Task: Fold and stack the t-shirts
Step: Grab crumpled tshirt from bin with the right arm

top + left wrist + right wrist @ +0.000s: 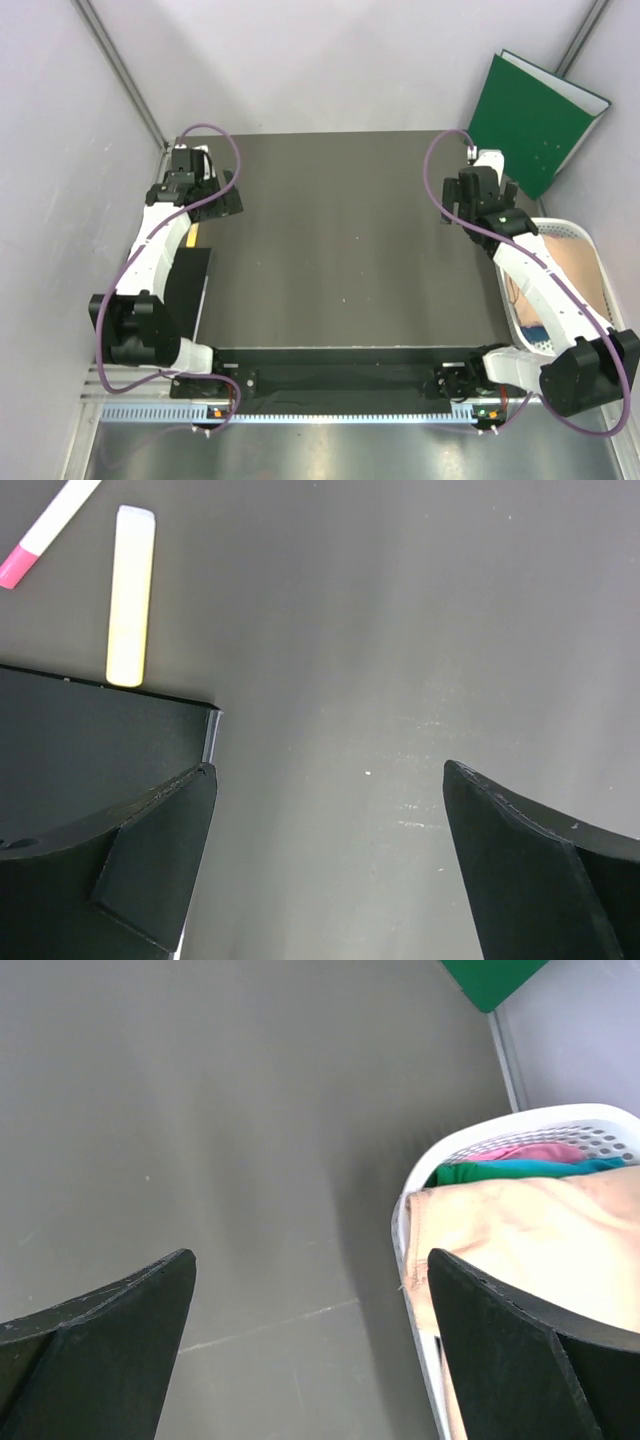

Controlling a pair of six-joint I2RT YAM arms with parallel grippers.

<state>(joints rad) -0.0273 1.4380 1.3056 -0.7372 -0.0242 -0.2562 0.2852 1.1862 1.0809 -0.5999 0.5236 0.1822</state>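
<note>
Top external view shows the worktop (340, 240) with no shirt lying on it, so I judge that the task is at its very beginning. Nothing is folded and nothing is stacked.

All the shirts are in the white basket (577, 222), which stands just beside the right edge of the worktop, toward the near right corner. In the right wrist view the peach shirt (520, 1230) lies on top and covers most of the basket. Behind it, at the far rim, parts of a green shirt (475, 1173) and a pink shirt (540, 1150) show. There also seems to be a blue shirt (592, 1165), though only a thin strip of it is visible.

The left gripper (330, 780) is near the far left corner with its fingers wide apart and nothing between them. The right gripper (310, 1265) is near the far right corner, over the worktop close to the basket. It is also spread apart and holds nothing.

What is left is the whole work. Each shirt must come out of the basket, be laid flat on the worktop, be folded, and be put on one pile. The peach shirt, being on top, looks like the natural first one.
</note>
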